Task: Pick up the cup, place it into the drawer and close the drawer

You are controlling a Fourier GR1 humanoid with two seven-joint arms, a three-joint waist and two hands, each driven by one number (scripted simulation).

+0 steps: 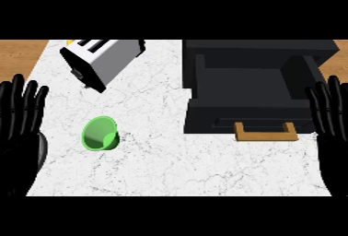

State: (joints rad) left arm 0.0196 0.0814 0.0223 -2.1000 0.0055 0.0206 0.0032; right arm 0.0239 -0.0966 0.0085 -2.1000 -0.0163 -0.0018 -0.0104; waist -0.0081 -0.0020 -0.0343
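- Head view: a white marbled table (204,166) seen from steeply above, with wood showing beyond its far corners.
- The cup (100,134) is green and lies tipped on the table's left half, its mouth turned towards the viewer; nothing touches it.
- The drawer (248,90) is black, on the table's right half, and stands pulled open; its inside is dark and I can see nothing in it.
- A tan handle (266,132) sits on the drawer's front, on the near side.
- A silver toaster (102,60) sits at the far left, turned at an angle, well apart from the cup.
- The left hand (19,117) rests at the left edge, fingers straight and pointing up, holding nothing, near the cup but apart from it.
- The right hand (332,113) rests at the right edge beside the drawer, fingers straight and up, holding nothing.
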